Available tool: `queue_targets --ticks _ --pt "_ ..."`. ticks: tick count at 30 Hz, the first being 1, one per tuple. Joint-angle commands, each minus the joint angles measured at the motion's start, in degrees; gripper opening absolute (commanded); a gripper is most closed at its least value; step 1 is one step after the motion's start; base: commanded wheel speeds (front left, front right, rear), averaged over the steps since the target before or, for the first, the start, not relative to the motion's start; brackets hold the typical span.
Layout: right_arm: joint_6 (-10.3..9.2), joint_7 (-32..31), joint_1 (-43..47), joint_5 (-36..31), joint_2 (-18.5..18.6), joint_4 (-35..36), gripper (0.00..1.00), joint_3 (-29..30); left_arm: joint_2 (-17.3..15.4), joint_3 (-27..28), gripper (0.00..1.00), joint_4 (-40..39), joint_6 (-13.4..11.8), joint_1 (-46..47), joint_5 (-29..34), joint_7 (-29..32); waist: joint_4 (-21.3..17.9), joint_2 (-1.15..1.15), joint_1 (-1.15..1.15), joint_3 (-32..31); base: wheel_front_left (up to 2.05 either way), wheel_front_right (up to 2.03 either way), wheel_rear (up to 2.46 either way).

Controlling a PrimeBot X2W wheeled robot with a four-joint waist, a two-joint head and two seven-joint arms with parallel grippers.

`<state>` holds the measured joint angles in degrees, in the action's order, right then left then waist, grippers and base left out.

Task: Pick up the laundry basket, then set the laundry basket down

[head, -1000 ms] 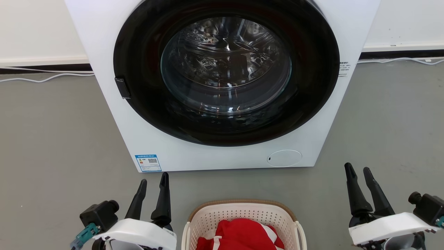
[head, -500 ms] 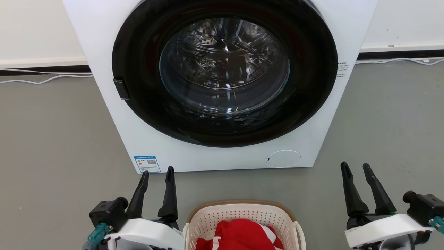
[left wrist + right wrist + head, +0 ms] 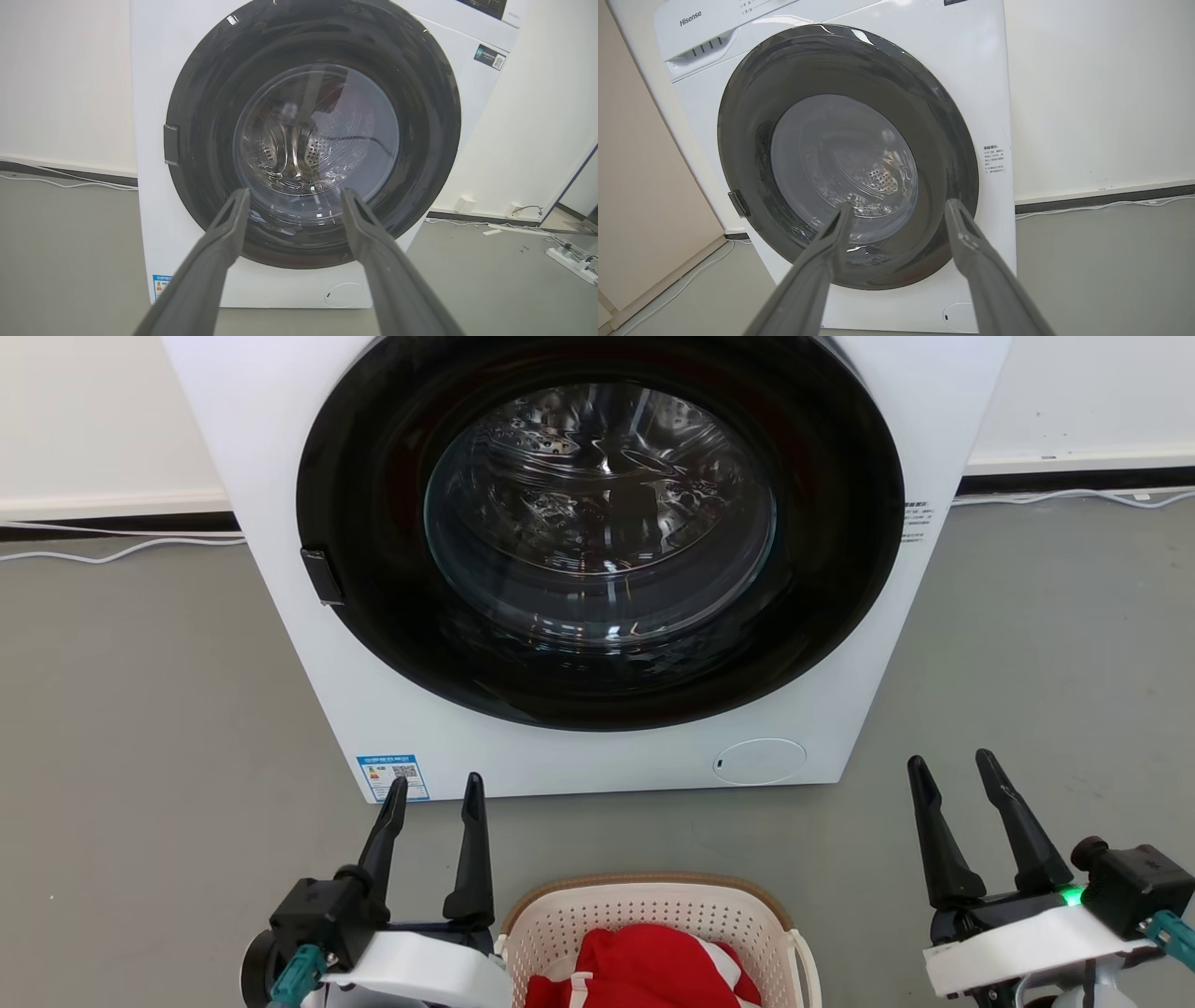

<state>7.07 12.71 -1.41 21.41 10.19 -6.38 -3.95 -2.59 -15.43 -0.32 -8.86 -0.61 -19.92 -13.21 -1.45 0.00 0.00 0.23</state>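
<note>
- The cream-white perforated plastic laundry basket (image 3: pixel 560 933) with a brown woven-look rim stands on the grey floor (image 3: pixel 140 709) at the bottom middle of our head view. It is in front of the white front-loading washing machine (image 3: pixel 308 709) and apart from it. A red and white cloth (image 3: pixel 653 961) lies inside.
- Our left gripper (image 3: pixel 437 784) holds nothing, its two long dark fingers spread and pointing at the washing machine. It is closer to the laundry basket than a second ago. Its white wrist housing now meets the basket's left edge in the head view; we cannot tell whether they touch.
- Our right gripper (image 3: pixel 950 761) is likewise spread and empty, well to the right of the laundry basket. It has risen slightly.
- The laundry basket keeps its place between the two grippers. The washing machine sits a trace further left in the head view, which is a small camera move.
- In the wrist views, the left gripper (image 3: pixel 295 192) and the right gripper (image 3: pixel 900 204) each frame the machine's round dark-rimmed glass door (image 3: pixel 317 140).
</note>
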Motion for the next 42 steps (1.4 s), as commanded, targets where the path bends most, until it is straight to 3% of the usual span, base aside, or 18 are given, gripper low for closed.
queue_targets --ticks 1,6,27,42 --pt "0.4 1.4 -2.1 -2.5 1.1 1.7 1.0 -1.0 -0.2 1.0 1.0 -2.4 -0.7 2.4 2.2 -0.9 0.0 0.0 0.0 0.0 0.0 0.0 0.0" --pt "0.42 2.3 -2.1 -6.4 0.9 1.7 1.0 -0.3 -0.3 0.3 1.0 -3.1 -1.3 2.4 5.2 -1.8 -0.1 0.0 0.0 0.0 0.0 0.0 0.0" --pt "0.42 2.3 -1.9 -6.3 0.4 0.6 1.0 1.6 -0.3 0.4 1.0 -2.7 -1.4 2.3 4.4 -1.8 -0.4 0.0 0.0 1.1 0.0 0.0 0.0" --pt "0.42 2.3 -4.2 -1.4 4.7 0.7 1.0 1.3 -0.3 -3.2 1.0 -2.1 -4.7 6.0 4.5 -1.8 -1.0 0.0 0.0 10.9 0.0 0.0 0.0"
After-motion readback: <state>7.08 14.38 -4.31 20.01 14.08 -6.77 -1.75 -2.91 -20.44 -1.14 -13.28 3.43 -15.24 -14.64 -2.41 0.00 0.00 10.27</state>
